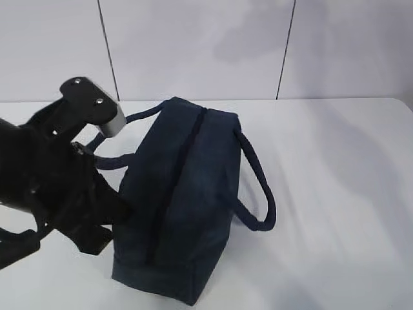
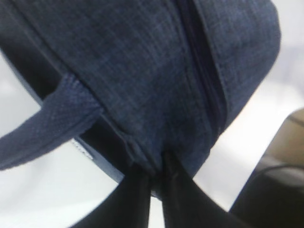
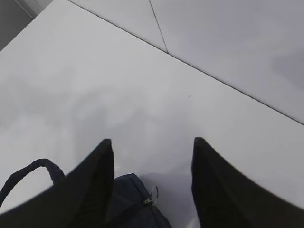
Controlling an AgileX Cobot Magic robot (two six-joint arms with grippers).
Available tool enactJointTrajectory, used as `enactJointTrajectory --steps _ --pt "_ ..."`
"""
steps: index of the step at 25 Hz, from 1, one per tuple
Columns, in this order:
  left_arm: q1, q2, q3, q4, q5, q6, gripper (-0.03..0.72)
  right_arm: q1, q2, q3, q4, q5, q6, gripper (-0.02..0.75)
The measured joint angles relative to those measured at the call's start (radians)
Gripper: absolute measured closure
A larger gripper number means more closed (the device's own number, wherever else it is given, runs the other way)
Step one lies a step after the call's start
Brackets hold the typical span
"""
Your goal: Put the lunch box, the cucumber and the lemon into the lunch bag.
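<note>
Navy lunch bag (image 2: 142,71) fabric pinched between nearly closed left jaws.

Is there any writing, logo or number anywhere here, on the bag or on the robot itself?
None that can be read.
Lunch bag: plain navy fabric, no print or logo in any view.
Small white tag under the bag's strap in the left wrist view: too blurred to tell whether it bears text.
Left gripper and right gripper: plain black, no markings.
Table and wall: bare.
</note>
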Motion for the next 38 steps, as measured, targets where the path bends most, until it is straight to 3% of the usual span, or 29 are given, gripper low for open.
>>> enactJointTrajectory --steps 5,8,11,13,20,30,38 --pt "0.000 -0.006 -0.030 0.098 0.047 -0.020 0.617 0.000 -0.011 0.034 -0.007 0.002 0.015 0.355" --pt "0.022 -0.006 -0.030 0.109 0.071 -0.055 0.461 0.000 -0.011 0.038 -0.012 0.002 0.019 0.355" --pt "0.067 -0.006 -0.030 0.109 0.075 -0.081 0.241 0.000 -0.011 0.038 -0.013 0.002 0.021 0.355" --pt "0.098 -0.007 -0.034 0.109 0.086 -0.086 0.172 0.000 -0.011 0.038 -0.013 0.002 0.021 0.355" --pt "0.155 -0.081 -0.083 0.165 0.146 -0.090 0.154 0.000 -0.013 0.042 -0.056 0.002 0.034 0.355" --pt "0.341 -0.107 -0.253 0.191 0.262 -0.090 0.155 0.000 -0.139 0.133 -0.106 0.005 0.049 0.355" --pt "0.355 -0.135 -0.329 0.265 0.347 -0.127 0.173 0.000 -0.296 0.212 -0.216 0.006 0.050 0.355"
